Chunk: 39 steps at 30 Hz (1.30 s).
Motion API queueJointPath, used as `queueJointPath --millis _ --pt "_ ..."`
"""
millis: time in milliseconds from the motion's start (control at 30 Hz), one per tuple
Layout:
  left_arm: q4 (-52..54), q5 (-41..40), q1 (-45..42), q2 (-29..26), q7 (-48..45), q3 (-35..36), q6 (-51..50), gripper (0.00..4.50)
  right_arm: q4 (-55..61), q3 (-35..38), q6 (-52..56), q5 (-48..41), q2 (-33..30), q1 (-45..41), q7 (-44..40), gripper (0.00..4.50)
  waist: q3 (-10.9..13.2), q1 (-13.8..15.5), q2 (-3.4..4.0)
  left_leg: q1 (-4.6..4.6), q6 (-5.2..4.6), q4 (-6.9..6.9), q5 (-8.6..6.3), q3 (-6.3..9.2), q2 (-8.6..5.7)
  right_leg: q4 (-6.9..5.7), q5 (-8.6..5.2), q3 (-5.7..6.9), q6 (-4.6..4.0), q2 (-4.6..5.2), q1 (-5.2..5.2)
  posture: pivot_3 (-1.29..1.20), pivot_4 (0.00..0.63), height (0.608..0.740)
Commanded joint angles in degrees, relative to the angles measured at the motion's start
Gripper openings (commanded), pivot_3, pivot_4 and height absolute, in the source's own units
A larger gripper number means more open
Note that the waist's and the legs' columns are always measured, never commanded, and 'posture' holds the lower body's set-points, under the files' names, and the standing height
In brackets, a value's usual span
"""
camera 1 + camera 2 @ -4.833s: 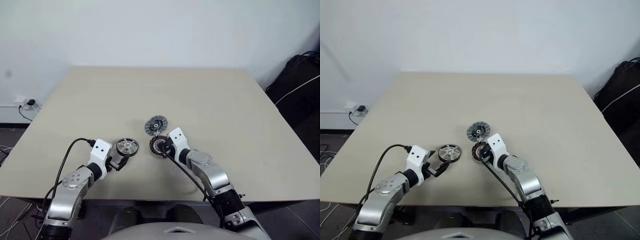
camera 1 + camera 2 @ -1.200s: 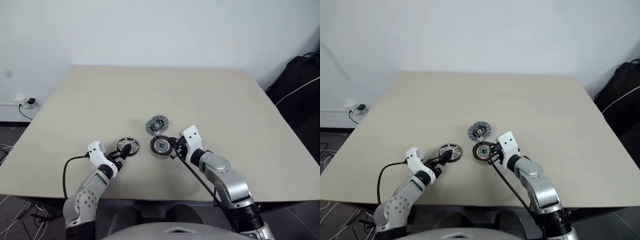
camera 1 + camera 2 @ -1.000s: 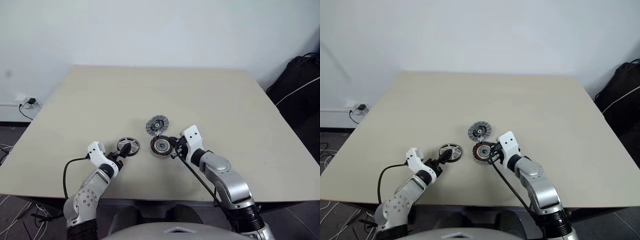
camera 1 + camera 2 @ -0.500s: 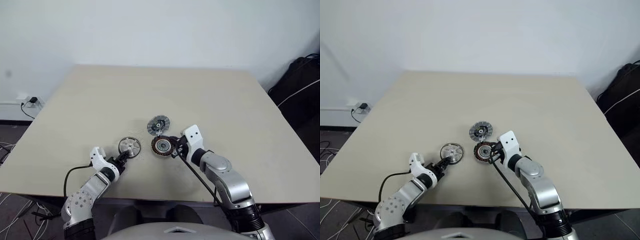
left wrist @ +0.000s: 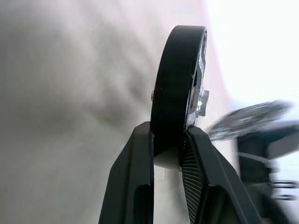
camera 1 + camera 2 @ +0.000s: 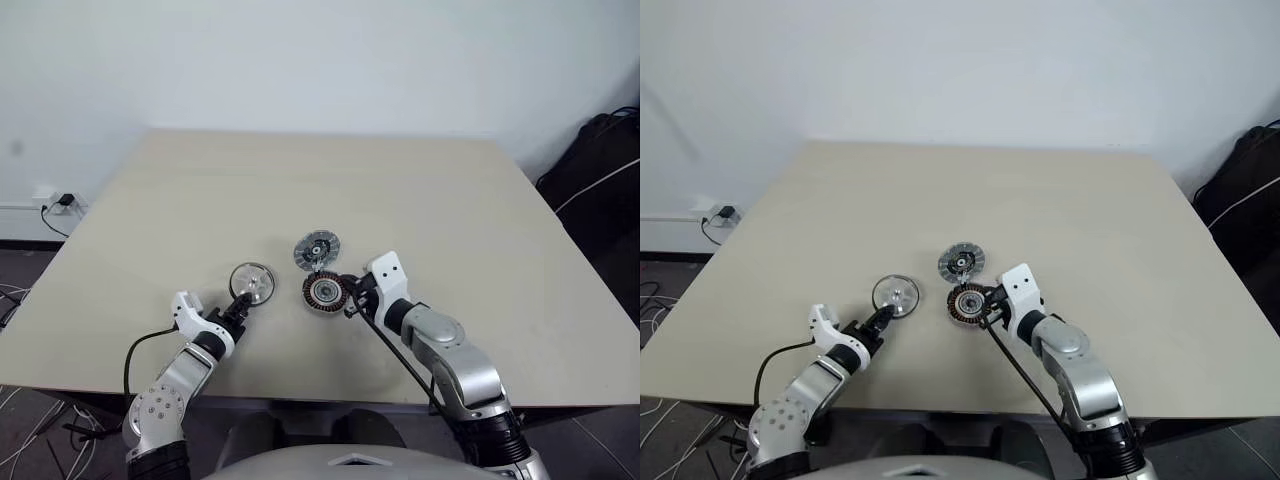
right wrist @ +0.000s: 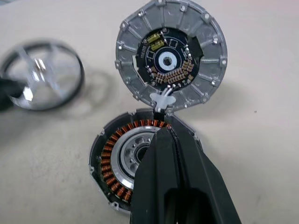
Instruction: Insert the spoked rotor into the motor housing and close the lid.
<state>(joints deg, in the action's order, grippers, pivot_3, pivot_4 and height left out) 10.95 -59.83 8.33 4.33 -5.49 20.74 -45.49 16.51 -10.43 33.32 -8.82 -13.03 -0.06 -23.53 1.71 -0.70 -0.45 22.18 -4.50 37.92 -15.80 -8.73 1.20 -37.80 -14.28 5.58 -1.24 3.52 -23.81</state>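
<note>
My left gripper (image 5: 167, 154) has its two black fingers (image 5: 135, 182) squeezed on the spoked rotor (image 6: 252, 283). They are only a little way apart, just as wide as the black rim. One finger presses each flat side of the wheel. The wheel is nearly flat, a little tilted, and its shiny side faces up.

My right gripper (image 7: 169, 140) has its fingers (image 7: 161, 172) pressed tight together, with no gap. The tips rest on the right edge of the motor housing (image 6: 322, 291). I cannot tell if they pinch its rim or only touch it.

The motor housing lies flat on the table (image 6: 450, 220), near the middle. Its brown wire ring and silver middle face up. The lid (image 6: 315, 250) lies open just past it, on the far side, touching it. The rotor is to the left of the housing, close by but apart.
</note>
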Motion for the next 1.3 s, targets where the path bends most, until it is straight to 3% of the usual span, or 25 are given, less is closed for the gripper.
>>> queueJointPath --millis 33,200,400,800,1300 --pt "3.5 -5.1 0.1 3.6 -4.0 -3.8 -0.2 0.49 3.3 1.7 0.4 -1.7 -0.6 0.7 -0.2 0.0 0.0 0.0 0.01 0.03 0.0 0.0 0.0 0.0 0.0 0.01 0.0 0.0 0.0 0.0 -0.01 0.0 0.0 0.74" --pt "2.8 -7.4 -0.5 2.3 -6.5 -10.1 -3.1 0.49 4.6 3.6 1.2 -2.8 -2.0 2.3 0.1 0.0 0.0 0.0 0.0 0.13 -0.01 0.06 0.0 0.0 -0.02 0.01 -0.02 0.01 0.07 0.0 -0.03 0.0 0.0 0.74" --pt "-4.0 -4.4 -5.5 0.8 -5.6 -15.1 -5.9 0.49 5.7 5.5 1.4 -2.9 -3.4 4.9 0.6 0.0 0.0 0.0 0.02 0.31 -0.02 0.18 0.02 0.03 -0.01 -0.06 -0.08 0.05 0.22 -0.04 0.04 0.0 0.0 0.74" --pt "-14.8 -0.9 -14.1 1.9 -3.4 -16.0 -7.4 0.49 7.0 5.7 1.2 -2.4 -3.5 6.7 2.6 0.0 0.0 0.0 0.03 0.36 -0.1 0.26 0.06 0.06 -0.02 -0.06 -0.04 0.06 0.34 -0.06 0.06 0.0 0.0 0.74" --pt "-16.6 0.9 -14.0 2.7 -2.0 -15.0 -7.1 0.49 6.0 5.4 0.9 -2.4 -3.5 5.7 2.6 0.0 0.0 0.0 0.03 0.37 -0.11 0.3 0.07 0.08 -0.01 -0.07 0.0 0.06 0.32 -0.05 0.06 0.0 0.0 0.74"
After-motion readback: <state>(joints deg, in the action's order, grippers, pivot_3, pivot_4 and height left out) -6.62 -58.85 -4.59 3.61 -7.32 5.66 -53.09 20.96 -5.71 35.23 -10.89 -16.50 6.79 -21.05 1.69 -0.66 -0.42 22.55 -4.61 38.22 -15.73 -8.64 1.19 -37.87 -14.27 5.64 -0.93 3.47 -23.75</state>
